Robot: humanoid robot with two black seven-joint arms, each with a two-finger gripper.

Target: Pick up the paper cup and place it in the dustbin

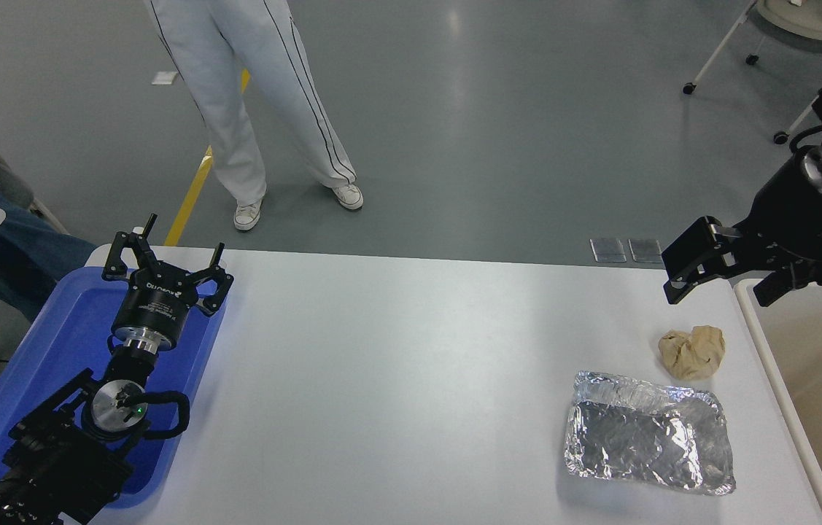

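Looking for the paper cup, you won't find it anywhere in this view, so you cannot place it against either gripper. The dustbin (761, 350) shows only as a white rim and beige inner wall at the right edge, just beside the table (396, 379). Your right gripper (724, 281) hangs over the table's far right corner, next to the dustbin's far rim, with its fingers spread apart and nothing between them. Just on the near side of it, the crumpled tan paper ball (692, 351) lies on the table, and nearer you again sits the silver foil tray (648, 441), close to the ball but apart from it. Your left gripper (166, 266) is parked over the blue tray (60, 343) at the lower left, fingers splayed wide and empty. Beyond the table's far edge, a person's legs (257, 109) in pale trousers stand on the grey floor.
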